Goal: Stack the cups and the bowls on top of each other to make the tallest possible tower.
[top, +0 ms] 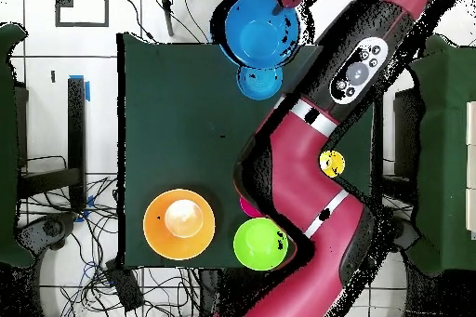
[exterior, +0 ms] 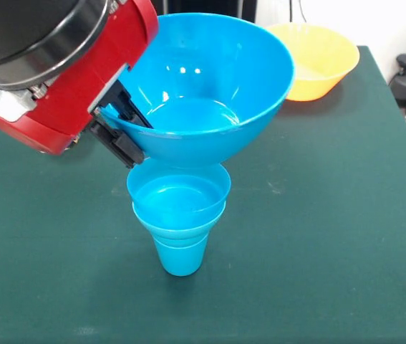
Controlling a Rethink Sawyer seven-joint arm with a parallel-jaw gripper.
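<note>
Clamped on the rim of the large blue bowl (exterior: 210,86), our gripper (exterior: 120,125) holds it tilted just above the small blue bowl (exterior: 179,193) nested in the blue cup (exterior: 181,254).

1. My front camera sits across the green table (exterior: 346,236), close in, facing the robot arm (exterior: 59,64) coming from the top.
2. My overhead camera looks straight down from high up, taking in the whole table (top: 177,118).
3. Both views share the large blue bowl (exterior: 210,86) (top: 261,30) and the yellow-orange bowl (exterior: 317,61) (top: 178,224).
</note>
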